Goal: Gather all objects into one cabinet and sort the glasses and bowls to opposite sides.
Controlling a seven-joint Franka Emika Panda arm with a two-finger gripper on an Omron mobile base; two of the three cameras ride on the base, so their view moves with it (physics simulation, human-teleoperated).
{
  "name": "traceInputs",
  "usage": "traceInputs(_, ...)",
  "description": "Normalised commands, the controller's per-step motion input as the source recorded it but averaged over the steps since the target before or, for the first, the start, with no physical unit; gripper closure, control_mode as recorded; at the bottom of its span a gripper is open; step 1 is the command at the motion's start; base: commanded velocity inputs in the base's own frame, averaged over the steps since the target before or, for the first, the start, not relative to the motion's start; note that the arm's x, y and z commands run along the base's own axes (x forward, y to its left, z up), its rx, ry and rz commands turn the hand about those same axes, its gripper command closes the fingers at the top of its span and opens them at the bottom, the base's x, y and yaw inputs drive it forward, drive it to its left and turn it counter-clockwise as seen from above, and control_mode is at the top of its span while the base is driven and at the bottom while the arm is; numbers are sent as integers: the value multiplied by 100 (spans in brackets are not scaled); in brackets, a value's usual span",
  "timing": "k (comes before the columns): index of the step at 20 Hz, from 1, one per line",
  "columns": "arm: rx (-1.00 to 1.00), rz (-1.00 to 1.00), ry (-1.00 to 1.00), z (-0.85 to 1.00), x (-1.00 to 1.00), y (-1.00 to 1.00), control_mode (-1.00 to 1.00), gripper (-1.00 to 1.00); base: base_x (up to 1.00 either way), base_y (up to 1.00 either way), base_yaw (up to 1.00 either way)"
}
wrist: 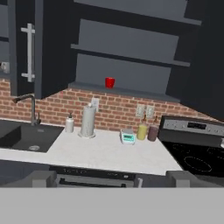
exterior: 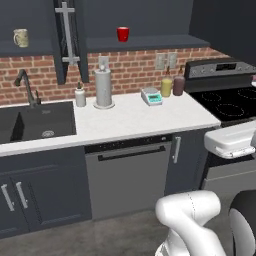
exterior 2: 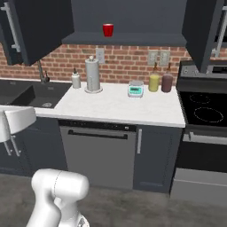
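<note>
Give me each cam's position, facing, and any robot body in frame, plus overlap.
Left base view: behind-left, faces the counter; white arm lower right.
Right base view: behind-right, same counter; arm lower left.
Hand view: raised, faces the open cabinet and counter; grey gripper along the bottom edge.
Shared: red cup on the shelf, paper-towel roll.

White arm (exterior: 192, 220) folded low nr base, hand (wrist: 112, 180) raised, level, jaws wide open, empty
</note>
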Motion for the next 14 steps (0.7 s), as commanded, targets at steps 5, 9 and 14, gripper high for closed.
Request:
traceInputs(5,0,0,0,0,0,0,100,-100,61,-14,0)
traceInputs(9,0,0,0,0,0,0,100,-100,79,-39,2)
traceInputs(14,0,0,0,0,0,0,100,-100,67,-72,9)
